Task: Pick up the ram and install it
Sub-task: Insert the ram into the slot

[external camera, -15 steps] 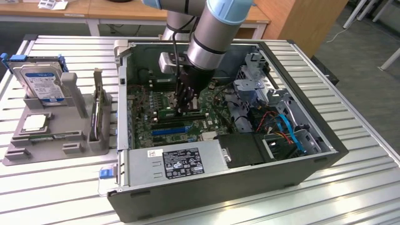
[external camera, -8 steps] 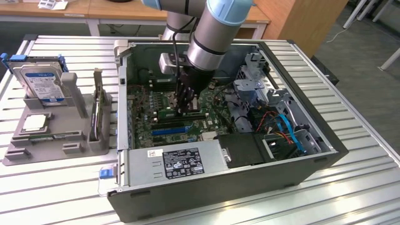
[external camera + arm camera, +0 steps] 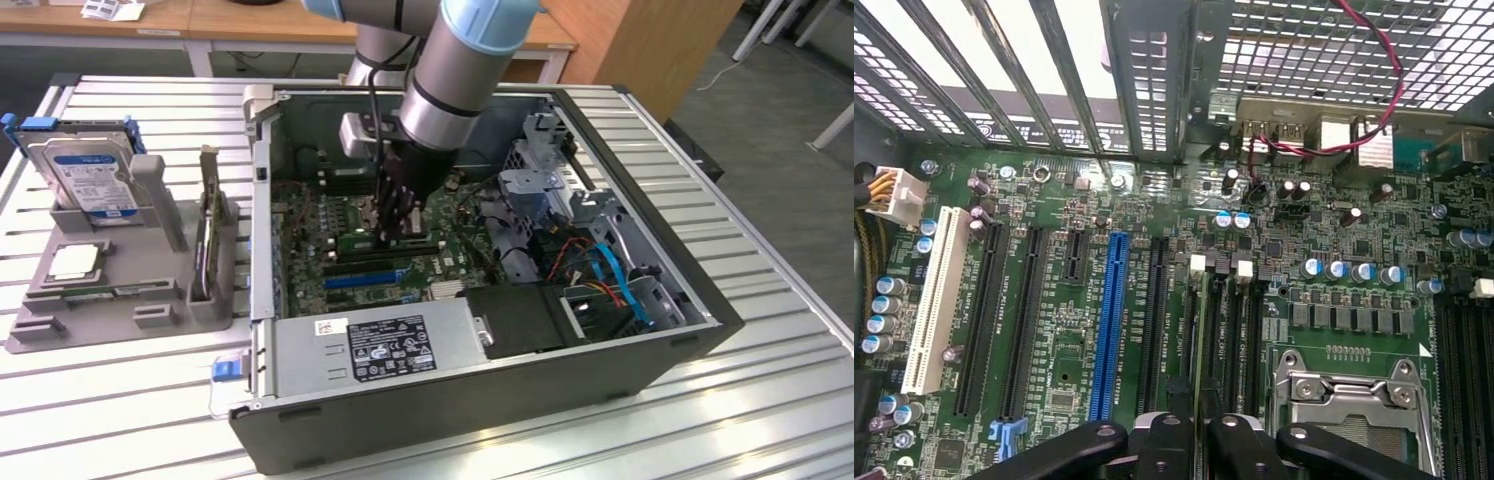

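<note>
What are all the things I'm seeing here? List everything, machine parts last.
open metal computer case: one, dark grey, middle of the table.
slatted metal table: one, silver, under everything.
green motherboard: one, green, inside the case.
long blue expansion slot: one, blue, on the motherboard.
power supply with black label: one, grey, case's near side.
grey plastic parts holder: one, grey, exterior view's left of case.
silver hard drive with blue-white label: one, silver, standing in holder.
tall card with metal bracket: one, dark, upright in holder.
thin green ram stick: one, green, gripped edge-on at the black memory slots.
robot arm: one, grey and blue, reaching into case.
gripper: one, black, shut on the ram stick.
</note>
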`<state>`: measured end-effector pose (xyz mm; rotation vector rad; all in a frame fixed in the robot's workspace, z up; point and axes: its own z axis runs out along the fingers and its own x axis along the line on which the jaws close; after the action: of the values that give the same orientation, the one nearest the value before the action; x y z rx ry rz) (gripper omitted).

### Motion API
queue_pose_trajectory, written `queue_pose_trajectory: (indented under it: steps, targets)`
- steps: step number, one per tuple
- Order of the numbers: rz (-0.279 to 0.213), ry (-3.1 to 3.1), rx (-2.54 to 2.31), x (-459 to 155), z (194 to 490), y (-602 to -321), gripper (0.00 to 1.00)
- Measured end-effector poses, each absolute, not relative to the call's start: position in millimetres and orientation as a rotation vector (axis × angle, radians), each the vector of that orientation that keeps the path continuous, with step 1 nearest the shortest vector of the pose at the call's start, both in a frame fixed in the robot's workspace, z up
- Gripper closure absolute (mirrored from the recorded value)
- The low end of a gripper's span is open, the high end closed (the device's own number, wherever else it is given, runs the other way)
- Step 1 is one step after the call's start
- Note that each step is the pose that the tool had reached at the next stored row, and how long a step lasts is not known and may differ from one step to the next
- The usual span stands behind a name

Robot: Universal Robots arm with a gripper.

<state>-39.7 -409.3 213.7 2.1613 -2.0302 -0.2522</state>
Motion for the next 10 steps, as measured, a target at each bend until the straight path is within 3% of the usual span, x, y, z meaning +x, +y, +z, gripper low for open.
queue_pose_trajectory:
  steps: [10]
  targets:
    - [-0.252,-2.030,2.161,-39.8,212.3,-409.5,0.86]
